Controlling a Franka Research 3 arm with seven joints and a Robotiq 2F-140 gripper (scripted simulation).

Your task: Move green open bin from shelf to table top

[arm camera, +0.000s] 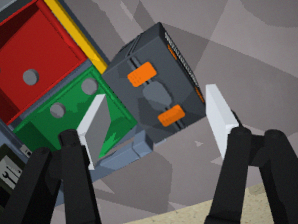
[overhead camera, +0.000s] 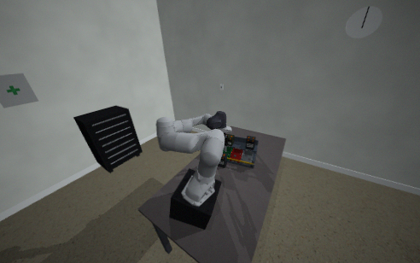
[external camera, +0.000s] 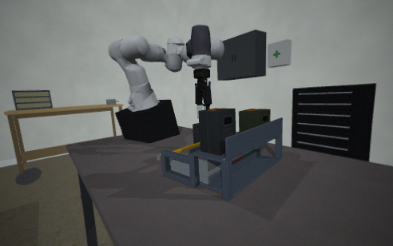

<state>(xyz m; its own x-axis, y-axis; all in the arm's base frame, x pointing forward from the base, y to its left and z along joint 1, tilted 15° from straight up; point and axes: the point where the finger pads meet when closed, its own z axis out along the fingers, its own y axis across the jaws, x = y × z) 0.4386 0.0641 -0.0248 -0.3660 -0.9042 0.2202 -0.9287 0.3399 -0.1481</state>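
The green open bin [overhead camera: 229, 151] [arm camera: 114, 131] sits in the blue-grey shelf [external camera: 228, 180] [arm camera: 122, 154], at the end beside the red bin [overhead camera: 236, 154] [arm camera: 42, 62]. Two grey round parts show in the green bin in the wrist view. A grey bin [overhead camera: 248, 157] is beyond the red one. My gripper [external camera: 203, 107] [arm camera: 156, 103] is open and empty, pointing down. In the wrist view its left finger covers part of the green bin, and its right finger is past a dark case. The fingertips' exact height is unclear.
The dark case [arm camera: 150, 95] with orange latches stands against the green bin's front, at the end of the yellow bar [overhead camera: 241, 160] [arm camera: 77, 35]. Another dark case [external camera: 216, 132] [overhead camera: 251, 143] and an olive case [external camera: 253, 118] stand on the shelf's raised back part.
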